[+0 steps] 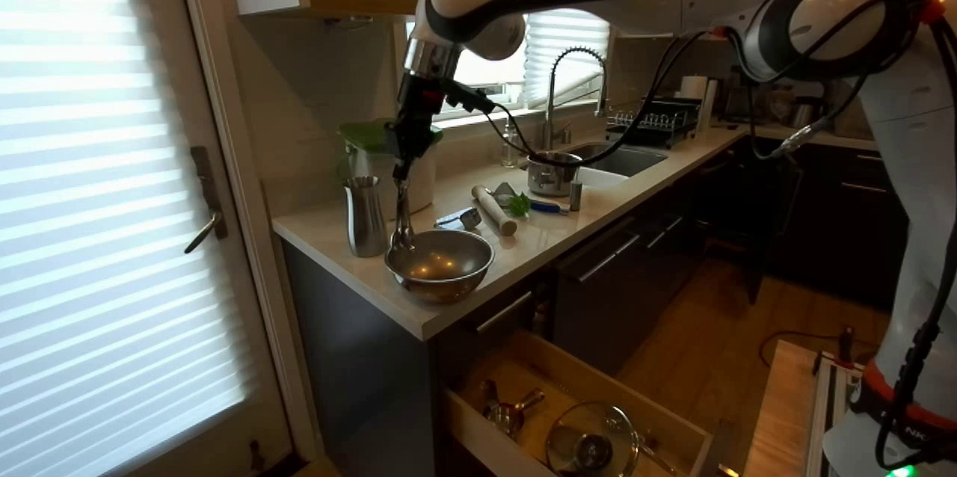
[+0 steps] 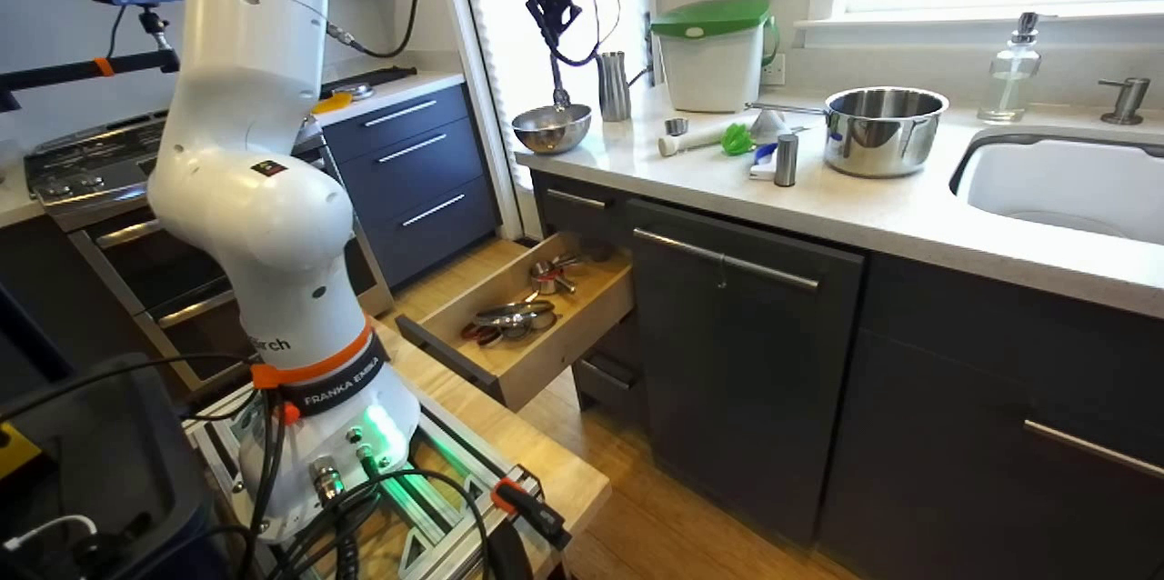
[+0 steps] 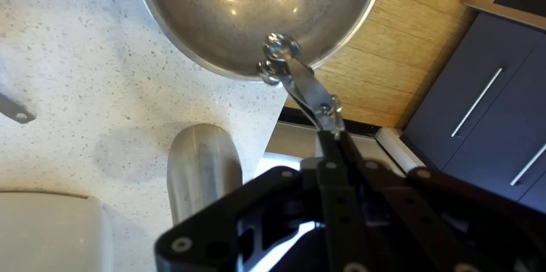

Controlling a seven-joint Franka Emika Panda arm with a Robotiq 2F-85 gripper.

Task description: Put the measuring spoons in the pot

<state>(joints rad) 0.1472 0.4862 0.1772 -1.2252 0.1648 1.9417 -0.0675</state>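
Observation:
My gripper (image 1: 401, 172) is shut on the top end of the measuring spoons (image 1: 403, 217), a slim shiny metal bunch hanging downward. In the wrist view the fingertips (image 3: 333, 134) pinch the handle end, and the spoons (image 3: 308, 82) hang with their heads over the rim of the steel bowl. They also show in an exterior view (image 2: 557, 82); I cannot tell if the heads touch the bowl. The pot (image 2: 884, 142), shiny steel with straight sides and a long handle, stands upright on the counter near the sink. It also shows in an exterior view (image 1: 552, 179), well away from the gripper.
A wide steel bowl (image 1: 441, 279) stands at the counter corner. A tall metal canister (image 1: 365, 219) and a green-lidded bin (image 2: 712, 62) stand close to the gripper. A wooden roller (image 1: 493, 209) and green utensil (image 2: 737, 140) lie between bowl and pot. An open drawer (image 2: 582, 339) juts out below.

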